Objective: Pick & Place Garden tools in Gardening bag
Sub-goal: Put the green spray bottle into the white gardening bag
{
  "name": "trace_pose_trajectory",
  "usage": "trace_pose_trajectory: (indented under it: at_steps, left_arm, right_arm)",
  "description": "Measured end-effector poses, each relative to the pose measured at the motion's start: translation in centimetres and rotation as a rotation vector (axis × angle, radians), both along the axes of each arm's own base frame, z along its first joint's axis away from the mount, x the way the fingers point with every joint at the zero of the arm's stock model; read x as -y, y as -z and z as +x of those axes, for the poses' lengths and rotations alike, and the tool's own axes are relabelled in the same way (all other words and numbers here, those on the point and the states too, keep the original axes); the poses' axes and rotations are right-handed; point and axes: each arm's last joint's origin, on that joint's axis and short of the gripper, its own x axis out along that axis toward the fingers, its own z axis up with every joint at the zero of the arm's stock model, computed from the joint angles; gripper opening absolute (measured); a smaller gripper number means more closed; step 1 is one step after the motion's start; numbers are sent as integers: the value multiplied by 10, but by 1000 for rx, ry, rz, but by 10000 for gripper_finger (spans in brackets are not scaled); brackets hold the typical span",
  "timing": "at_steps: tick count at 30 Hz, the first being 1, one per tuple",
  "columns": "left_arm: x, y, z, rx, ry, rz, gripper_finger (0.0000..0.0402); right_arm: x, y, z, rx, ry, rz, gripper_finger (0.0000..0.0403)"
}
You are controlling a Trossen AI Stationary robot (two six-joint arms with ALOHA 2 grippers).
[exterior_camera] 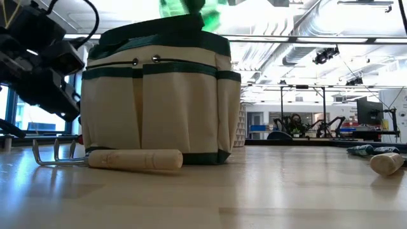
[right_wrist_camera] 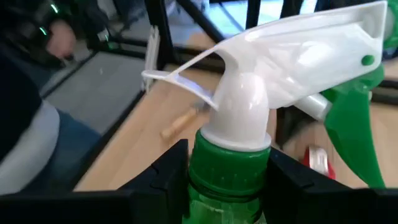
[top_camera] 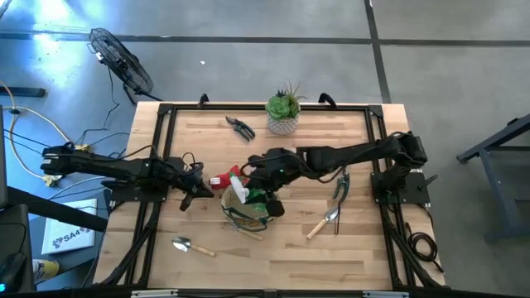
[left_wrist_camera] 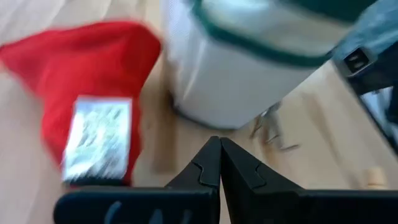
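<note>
- The right gripper (right_wrist_camera: 227, 180) is gripping a green spray bottle (right_wrist_camera: 249, 124) by the neck, fingers closed on either side just under the white trigger head, and is hanging it over the gardening bag (top_camera: 245, 211) near the middle of the table (top_camera: 273, 257).
- The bag is soft-sided; if the bottle is coming down on the rim rather than inside the opening, it may be folding the wall in or tipping the bag over.
- The hold is sitting high on the neck, so the bottle's body may be swinging and catching the rim on the way down.
- The left gripper (left_wrist_camera: 219, 163) is waiting low on the table just beside the bag, its fingers closed on nothing, near a red item (left_wrist_camera: 93, 93); any drift may be nudging the bag off line.
- A rake with a wooden handle (exterior_camera: 135, 159) is lying against the bag's base; a sliding bag may be pushing it along.
- Two trowels (top_camera: 192, 246) (top_camera: 321, 223), the shears (top_camera: 241, 127) and the pruner (top_camera: 340, 185) are lying apart on the table, not yet bagged.
</note>
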Motion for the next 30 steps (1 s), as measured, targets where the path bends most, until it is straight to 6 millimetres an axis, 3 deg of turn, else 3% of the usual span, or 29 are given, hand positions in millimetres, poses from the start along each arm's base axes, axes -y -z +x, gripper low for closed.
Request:
trace_pose_trajectory:
  at_steps: [11, 21, 30]
  left_arm:
    - [0, 0, 5, 11, 9, -5, 1]
    - [0, 0, 5, 13, -3, 1, 1]
    - [0, -1, 5, 14, -6, 2, 1]
  right_arm:
    - [5, 5, 2, -46, -7, 35, 138]
    - [6, 44, 19, -154, 2, 32, 138]
    - [20, 58, 8, -346, 69, 24, 138]
